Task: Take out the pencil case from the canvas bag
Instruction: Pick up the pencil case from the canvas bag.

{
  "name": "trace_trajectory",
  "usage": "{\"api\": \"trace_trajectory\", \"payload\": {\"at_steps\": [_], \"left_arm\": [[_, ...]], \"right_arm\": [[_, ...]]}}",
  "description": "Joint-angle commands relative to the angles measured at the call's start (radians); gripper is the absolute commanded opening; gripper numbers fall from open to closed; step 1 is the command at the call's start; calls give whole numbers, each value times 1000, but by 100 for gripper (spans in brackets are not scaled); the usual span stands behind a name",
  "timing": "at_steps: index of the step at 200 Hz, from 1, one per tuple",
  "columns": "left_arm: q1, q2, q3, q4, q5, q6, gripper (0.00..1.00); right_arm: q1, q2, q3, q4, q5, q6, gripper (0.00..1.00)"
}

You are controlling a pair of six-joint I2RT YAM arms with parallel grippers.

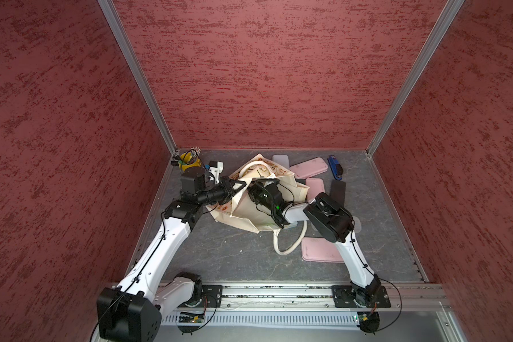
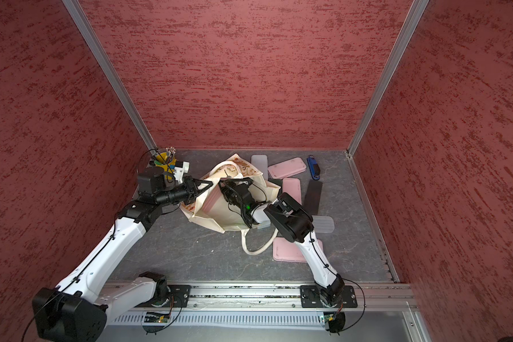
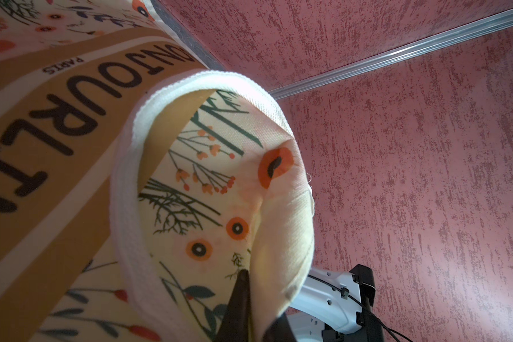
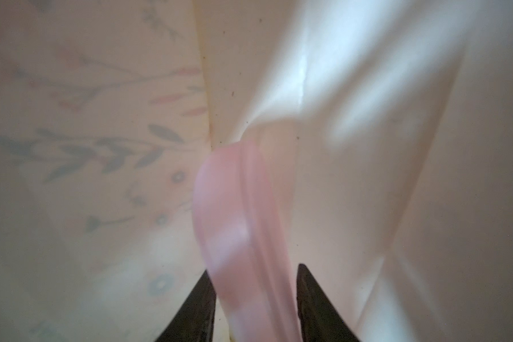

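Pencil case (image 4: 243,225) sits between the right jaws inside the canvas bag (image 1: 245,216), grip uncertain to me; better squeeze firmly and draw straight out, left jaws clamped on the rim.

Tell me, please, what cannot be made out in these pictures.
- Pencil case: right wrist view, blurred; its near end runs off the picture's edge.
- Right gripper: top views, hidden inside the bag, under its own wrist; whether it presses the case is unclear.
- Yellow bucket: top views, contents too small.
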Motion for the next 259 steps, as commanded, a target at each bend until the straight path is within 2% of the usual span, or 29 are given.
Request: {"api": "trace_trajectory", "payload": {"at_steps": [1, 117, 259], "left_arm": [[-9, -8, -5, 25, 39, -25, 1], [10, 0, -14, 12, -22, -13, 0], [45, -2, -34, 27, -45, -34, 1]], "right_arm": [[-8, 7, 35, -10, -15, -6, 41], [-3, -110, -97, 65, -17, 9, 14], [-4, -315, -269, 108, 55, -55, 6]]}}
